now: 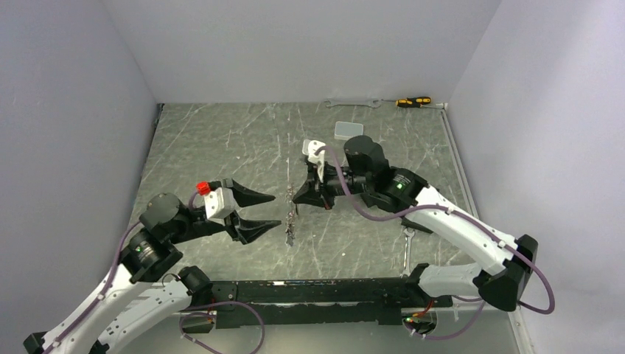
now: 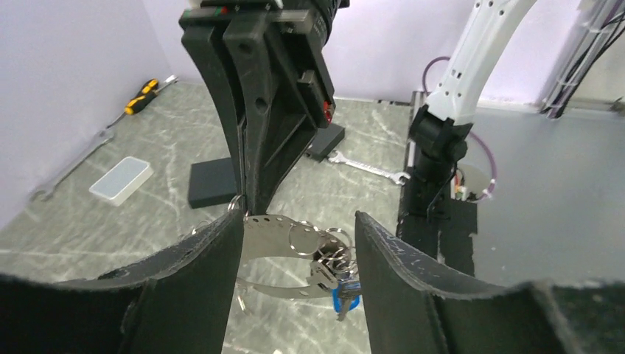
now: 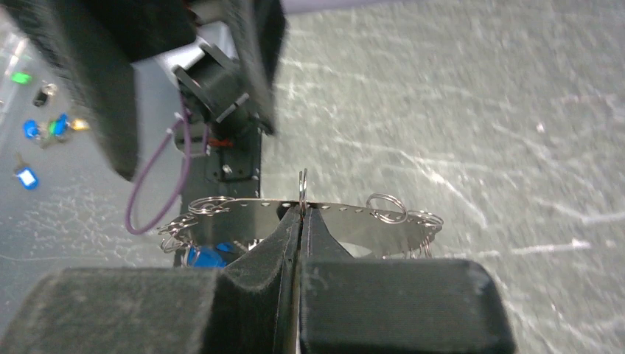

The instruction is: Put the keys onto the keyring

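Observation:
The keyring (image 2: 274, 226) is a thin silvery perforated oval band hanging in the air, with small split rings (image 2: 304, 238) on it. My right gripper (image 3: 301, 211) is shut on its upper band, and from above it (image 1: 297, 196) sits over the table's middle. A key with a blue tag (image 2: 345, 298) dangles from the ring's right end, and the blue tag (image 3: 205, 257) also shows in the right wrist view. My left gripper (image 2: 296, 258) is open with the ring just ahead of its fingers (image 2: 197, 273). The ring's left end is hidden behind the left finger.
A spanner (image 1: 352, 102) and a screwdriver (image 1: 413, 101) lie along the back wall. A clear plastic box (image 1: 345, 130) sits behind the right arm. A second spanner (image 1: 407, 251) lies at the front right. A black block (image 2: 212, 181) rests on the table beyond the ring.

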`<state>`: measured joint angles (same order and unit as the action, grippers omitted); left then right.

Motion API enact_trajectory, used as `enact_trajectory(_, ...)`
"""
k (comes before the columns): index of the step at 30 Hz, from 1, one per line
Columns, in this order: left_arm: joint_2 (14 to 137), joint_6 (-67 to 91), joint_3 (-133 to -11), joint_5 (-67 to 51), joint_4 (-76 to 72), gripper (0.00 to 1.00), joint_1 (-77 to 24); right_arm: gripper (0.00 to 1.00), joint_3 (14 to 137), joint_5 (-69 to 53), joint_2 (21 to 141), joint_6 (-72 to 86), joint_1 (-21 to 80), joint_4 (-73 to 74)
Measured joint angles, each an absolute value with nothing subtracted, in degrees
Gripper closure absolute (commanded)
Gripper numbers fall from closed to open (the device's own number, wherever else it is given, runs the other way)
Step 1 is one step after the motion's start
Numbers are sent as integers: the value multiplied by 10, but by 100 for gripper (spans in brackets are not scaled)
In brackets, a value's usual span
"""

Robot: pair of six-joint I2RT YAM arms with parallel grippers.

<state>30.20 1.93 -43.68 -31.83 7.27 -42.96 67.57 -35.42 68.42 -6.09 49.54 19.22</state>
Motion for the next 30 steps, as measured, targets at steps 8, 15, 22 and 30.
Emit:
enact_trajectory(8, 335, -74, -537, -300, 254, 43, -430, 100, 783, -209, 764, -120, 509, 379)
enact_trajectory(15, 416, -96, -534, -306, 290, 47, -429, 100, 797, -166, 768, -161, 547, 446)
enact_trajectory(22, 427, -98, -521, -347, 250, 54, -429, 100, 797, -166, 768, -186, 604, 478)
enact_trajectory(30, 474, -96, -519, -422, 217, 63, -429, 100, 797, -170, 753, -193, 611, 480)
